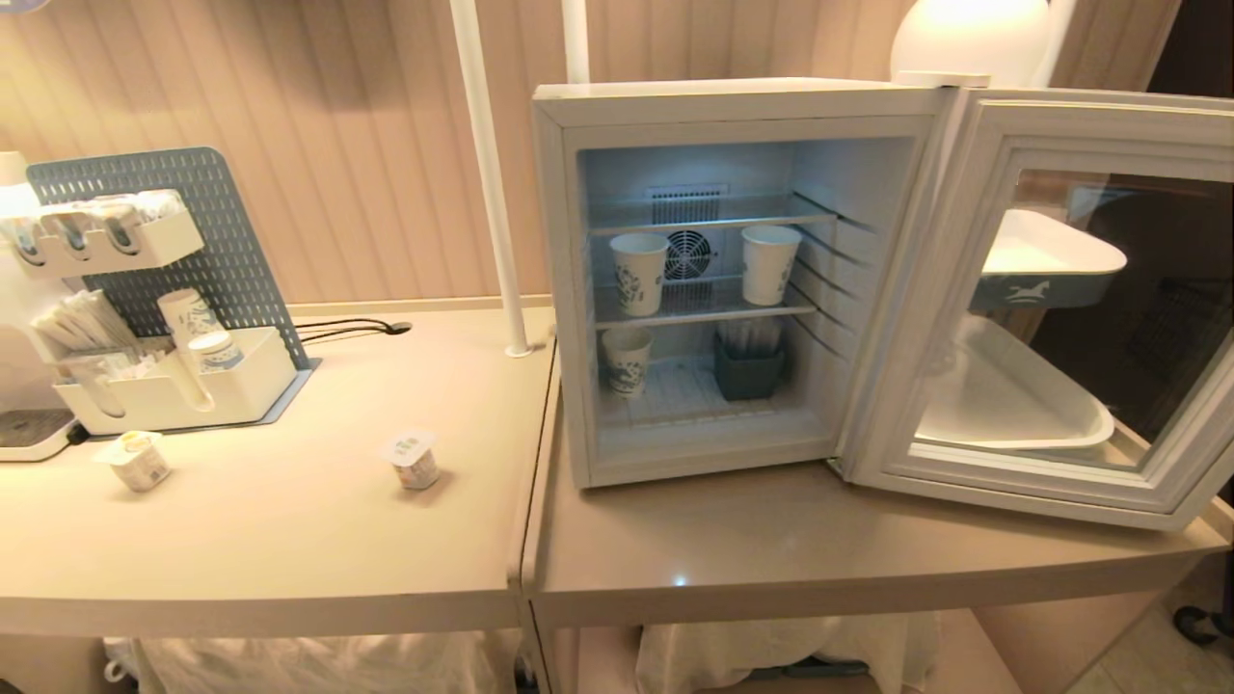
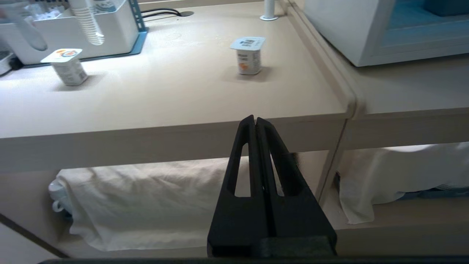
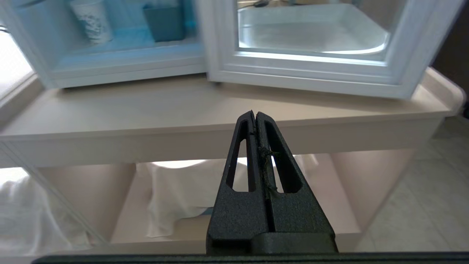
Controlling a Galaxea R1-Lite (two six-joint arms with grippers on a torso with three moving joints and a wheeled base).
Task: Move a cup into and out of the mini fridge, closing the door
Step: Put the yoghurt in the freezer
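Note:
The white mini fridge [image 1: 742, 101] stands on the right table with its door [image 1: 974, 289] swung wide open to the right. Inside, two patterned paper cups [image 1: 638, 273] [image 1: 769, 263] stand on the middle wire shelf and a third cup [image 1: 627, 360] on the floor of the fridge, beside a dark holder [image 1: 749, 370]. My left gripper [image 2: 255, 119] is shut and empty, moving low in front of the left table's edge. My right gripper [image 3: 255, 114] is shut and empty too, below the right table's front edge, facing the fridge [image 3: 128, 62].
Two small sealed yogurt pots [image 1: 138, 461] [image 1: 414, 460] stand on the left table. A pegboard organiser [image 1: 174, 386] with stacked cups sits at the back left by a water dispenser [image 1: 19, 289]. A white pole [image 1: 487, 173] rises beside the fridge. White trays [image 1: 1012, 395] lie behind the door.

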